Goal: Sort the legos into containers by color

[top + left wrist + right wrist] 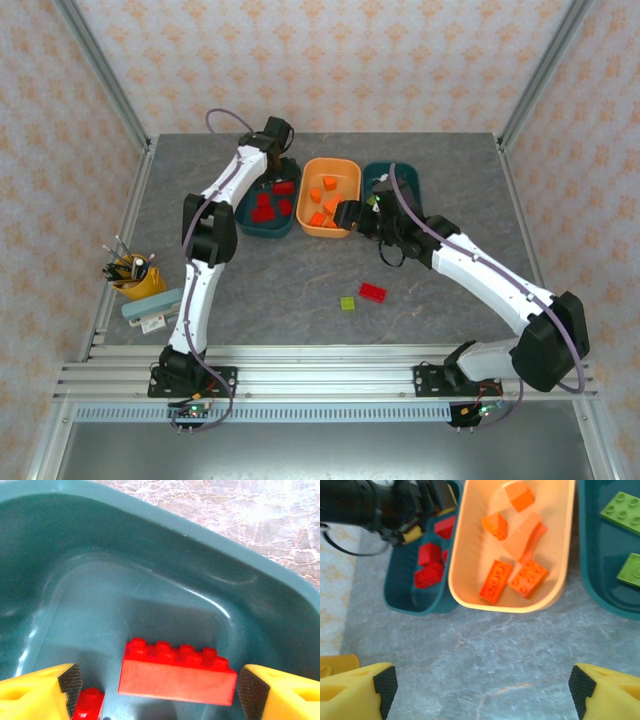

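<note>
Readable text, labels, brands, numbers, signs: none. Red brick (177, 672) studs, at 6 o'clock in the teal tray (210, 545): too blurred to read.

Right teal tray (412, 180): top view, largely covered by the right arm (480, 270); contents unreadable there.
Lower yellow-green brick (631, 570): right wrist view, cut by the right edge.
Small red brick (89, 704): left wrist view, cut by the bottom edge, partly behind a finger pad (70, 680).
Yellow cup (135, 284): at the worktop's (300, 280) left edge, holding pens or pencils.
</note>
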You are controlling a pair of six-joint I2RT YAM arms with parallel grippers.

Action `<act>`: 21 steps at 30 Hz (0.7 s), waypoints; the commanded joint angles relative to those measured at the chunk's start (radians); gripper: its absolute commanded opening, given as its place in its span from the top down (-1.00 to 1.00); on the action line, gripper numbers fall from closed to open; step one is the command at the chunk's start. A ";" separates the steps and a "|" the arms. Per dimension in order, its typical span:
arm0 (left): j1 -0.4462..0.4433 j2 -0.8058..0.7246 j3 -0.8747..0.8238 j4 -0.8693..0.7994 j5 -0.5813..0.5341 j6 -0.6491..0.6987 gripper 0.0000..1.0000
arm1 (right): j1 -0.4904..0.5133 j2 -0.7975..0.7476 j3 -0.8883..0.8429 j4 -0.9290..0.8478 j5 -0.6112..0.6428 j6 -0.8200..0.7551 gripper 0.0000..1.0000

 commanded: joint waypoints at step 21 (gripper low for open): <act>-0.279 -1.254 -1.184 0.067 0.006 -0.237 -0.87 | 0.334 0.306 0.000 -0.432 0.036 0.178 -0.57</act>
